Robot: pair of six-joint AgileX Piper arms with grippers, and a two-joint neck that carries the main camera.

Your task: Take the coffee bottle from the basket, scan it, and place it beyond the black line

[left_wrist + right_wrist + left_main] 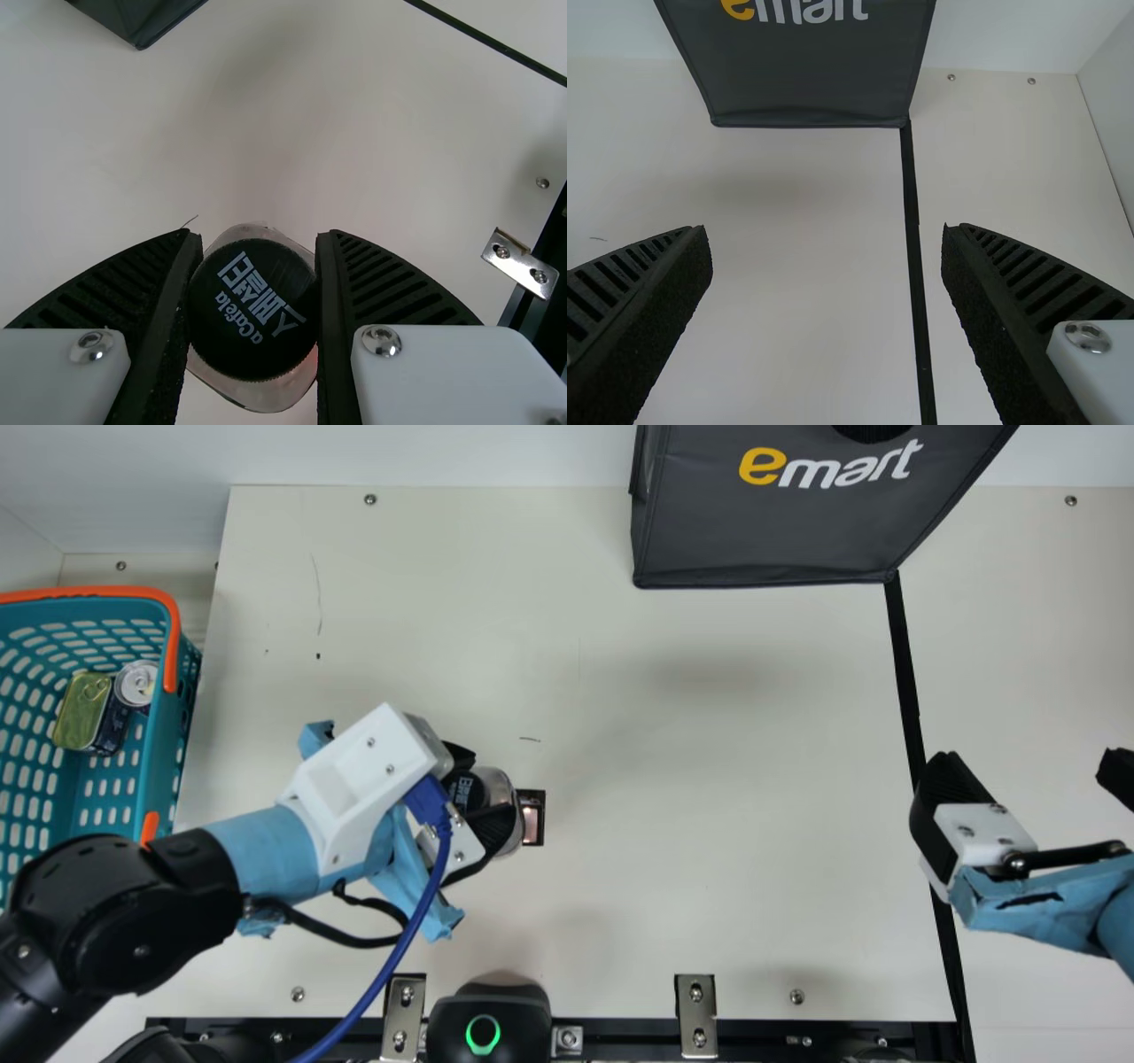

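so, the left gripper [257,237], part-closed, pinches the bottle [266,394] over the table [709,779]; likely stiff and slippery, it wants holding below the cap [252,310]. the right gripper [825,230] gapes, empty.

Left arm [133,908]: black joint, pale blue wrapping [266,850], white screwed housing [354,771], blue cable [388,965]. Right arm [1118,926] has blue tape [1032,908], white bracket [982,833], black rod [1067,856]. Jaws are black, ribbed.
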